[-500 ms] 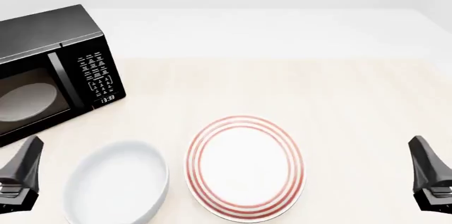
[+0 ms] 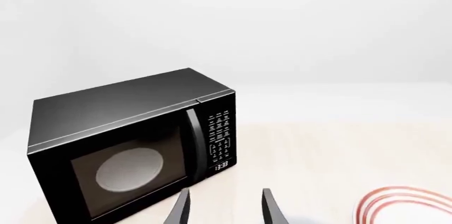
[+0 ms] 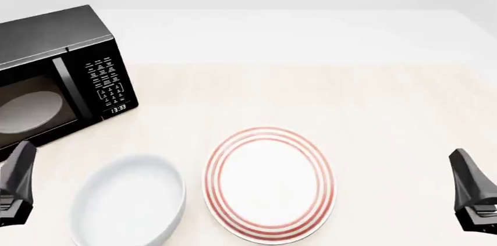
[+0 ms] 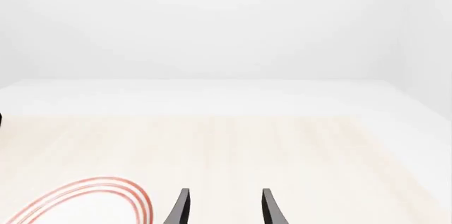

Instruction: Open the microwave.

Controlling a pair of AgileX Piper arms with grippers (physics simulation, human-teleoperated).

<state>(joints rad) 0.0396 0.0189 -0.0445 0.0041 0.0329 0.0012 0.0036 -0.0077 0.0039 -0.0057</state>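
The microwave (image 3: 54, 77) is a glossy black box at the table's far left, door shut, with a glass window showing the pale turntable (image 3: 31, 111), a white-labelled keypad (image 3: 105, 77) and a small clock. In the left wrist view it (image 2: 127, 139) stands ahead of the fingers, its vertical door handle (image 2: 194, 139) beside the keypad. My left gripper (image 3: 11, 185) is open and empty, near the front edge, short of the microwave door; its fingertips (image 2: 182, 203) show apart. My right gripper (image 3: 469, 191) is open and empty at the front right.
A white oval bowl (image 3: 128, 202) sits at the front left beside my left gripper. A white plate with red rings (image 3: 268, 182) lies at the front middle; its rim shows in both wrist views (image 2: 406, 205) (image 4: 84, 200). The table's pale wood top (image 3: 350, 100) stretches to the right.
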